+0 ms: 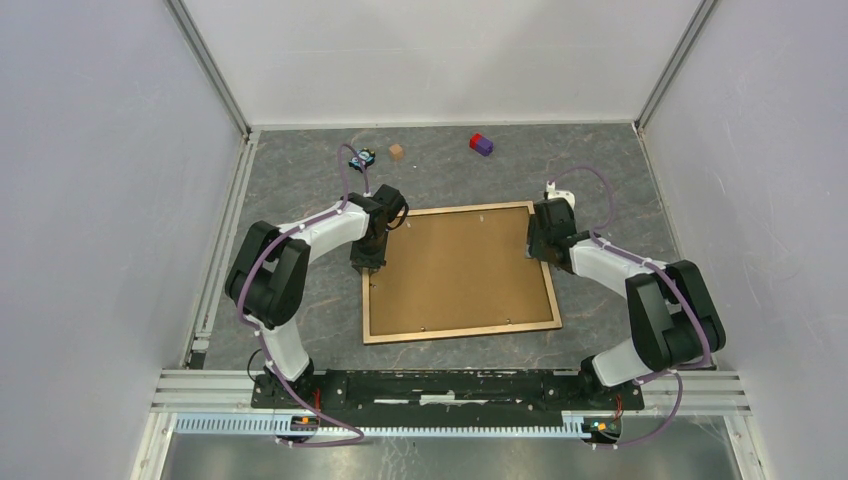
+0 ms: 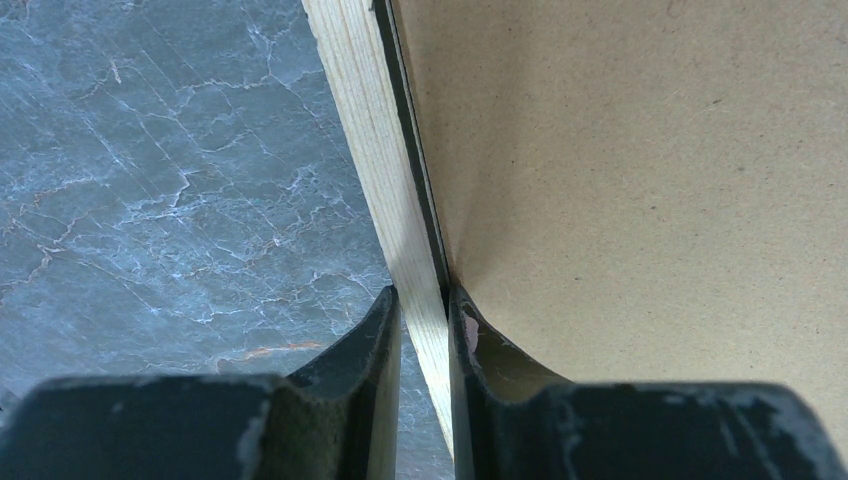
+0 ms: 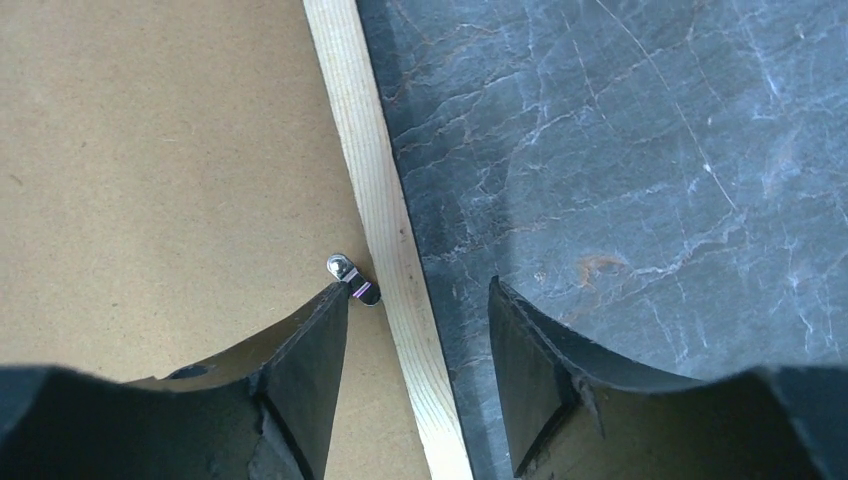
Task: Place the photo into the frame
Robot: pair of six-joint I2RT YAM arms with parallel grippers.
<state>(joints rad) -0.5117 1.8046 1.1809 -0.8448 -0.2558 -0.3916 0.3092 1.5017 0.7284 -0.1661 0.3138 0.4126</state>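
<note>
The frame [image 1: 462, 331] lies flat mid-table [image 1: 600, 170], with straight, pale, grained wooden rails around a matte brown backing board [image 1: 455, 265]. The left gripper [image 2: 425, 335] pinches its left rail between both fingers. The right gripper [image 3: 420, 340] straddles the right rail with its jaws apart, neither touching it, one finger just beside a small shiny metal clip [image 3: 352, 278]. The tabletop is grey and marble-veined.

White shells cover the links of the left arm [image 1: 320, 228] and right arm [image 1: 605, 262], with bulky black housings at the joints. Lilac cables loop along both. The left gripper [image 2: 422, 305] and right gripper [image 3: 418, 295] have black, pale-scuffed fingers.
</note>
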